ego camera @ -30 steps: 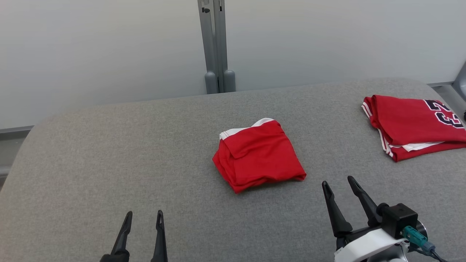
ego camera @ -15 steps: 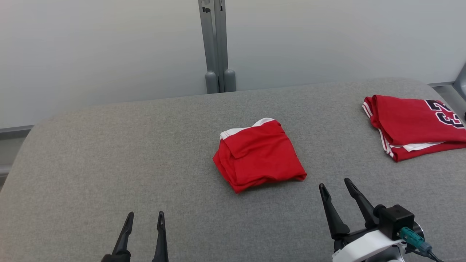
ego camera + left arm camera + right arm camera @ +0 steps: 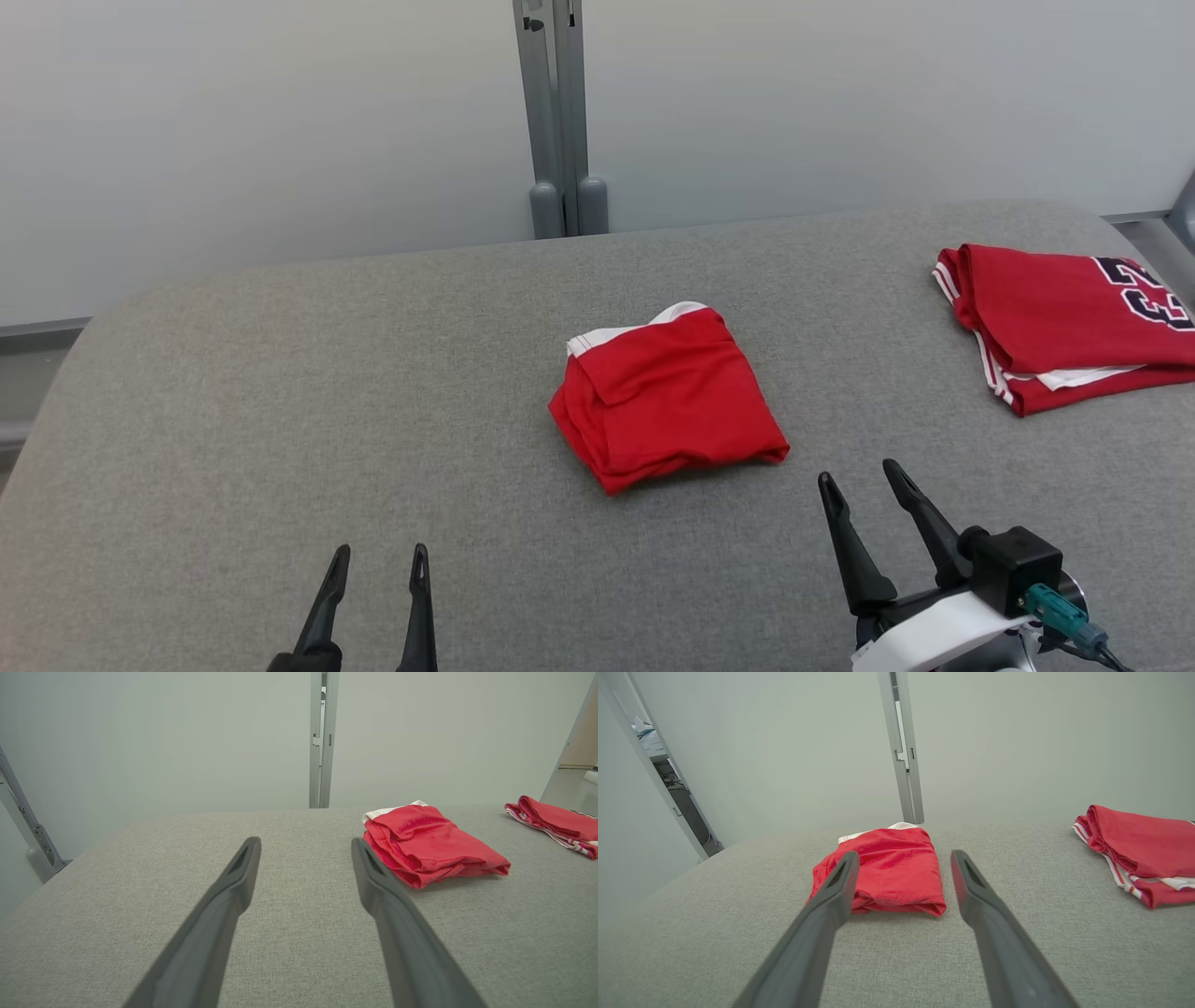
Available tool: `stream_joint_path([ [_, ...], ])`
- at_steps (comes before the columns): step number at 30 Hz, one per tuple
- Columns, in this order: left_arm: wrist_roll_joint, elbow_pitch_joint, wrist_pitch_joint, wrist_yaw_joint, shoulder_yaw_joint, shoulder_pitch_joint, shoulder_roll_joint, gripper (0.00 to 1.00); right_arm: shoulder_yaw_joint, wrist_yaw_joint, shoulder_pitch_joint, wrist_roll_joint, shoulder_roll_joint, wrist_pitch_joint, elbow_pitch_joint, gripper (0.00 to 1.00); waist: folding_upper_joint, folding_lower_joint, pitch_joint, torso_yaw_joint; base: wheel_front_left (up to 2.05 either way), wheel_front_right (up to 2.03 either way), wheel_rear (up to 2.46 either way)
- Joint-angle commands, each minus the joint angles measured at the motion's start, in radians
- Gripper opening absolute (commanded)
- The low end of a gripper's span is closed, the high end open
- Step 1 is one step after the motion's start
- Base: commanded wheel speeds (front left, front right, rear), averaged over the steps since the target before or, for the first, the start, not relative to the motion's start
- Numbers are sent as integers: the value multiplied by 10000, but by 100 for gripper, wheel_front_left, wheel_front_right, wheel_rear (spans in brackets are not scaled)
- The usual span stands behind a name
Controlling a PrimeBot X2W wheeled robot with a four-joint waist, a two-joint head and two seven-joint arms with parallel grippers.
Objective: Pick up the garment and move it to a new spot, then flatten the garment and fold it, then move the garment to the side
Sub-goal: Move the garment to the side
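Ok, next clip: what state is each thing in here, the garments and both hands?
Red garment: folded into a compact bundle, lying in the middle of the grey table, nothing gripping it.
Numbered red jersey: folded, lying flat at the far right.
Left hand: open, empty, near the front edge.
Right hand: open, empty, just short of the red garment, not touching it.

A grey, felt-like padded tabletop (image 3: 280,420) with rounded far corners spreads wide under soft, even light. Behind its far edge stands a plain pale wall (image 3: 233,121), split near the middle by an upright grey metal post (image 3: 558,103) with two rounded caps at its foot. In the right wrist view, a slanted metal frame (image 3: 655,770) at the left borders a dim gap with clutter behind.
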State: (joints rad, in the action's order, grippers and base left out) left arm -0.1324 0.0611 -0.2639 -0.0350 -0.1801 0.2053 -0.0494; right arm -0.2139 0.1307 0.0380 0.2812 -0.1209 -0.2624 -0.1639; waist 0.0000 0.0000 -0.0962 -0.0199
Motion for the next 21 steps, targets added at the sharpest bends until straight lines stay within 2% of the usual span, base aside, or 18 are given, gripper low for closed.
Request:
stream_joint_path([
  [1, 28, 6, 1, 52, -4, -68, -25, 100, 16, 2, 146, 38, 10, -26, -9, 100, 0, 0, 46, 31, 0, 0, 0],
  [10, 99, -11, 1, 106, -95, -262, -25, 100, -177, 2, -594, 202, -138, -28, -290, 100, 0, 0, 516, 219, 0, 0, 0],
  [15, 93, -2, 1, 144, -284, -505, -25, 100, -267, 2, -1500, 610, -348, -26, -669, 100, 0, 0, 945, 465, 0, 0, 0],
  [21, -54, 7, 3, 118, -620, -857, -25, 100, -988, 2, -2755, 1546, -1078, -26, -1733, 100, 0, 0, 1531, 834, 0, 0, 0],
])
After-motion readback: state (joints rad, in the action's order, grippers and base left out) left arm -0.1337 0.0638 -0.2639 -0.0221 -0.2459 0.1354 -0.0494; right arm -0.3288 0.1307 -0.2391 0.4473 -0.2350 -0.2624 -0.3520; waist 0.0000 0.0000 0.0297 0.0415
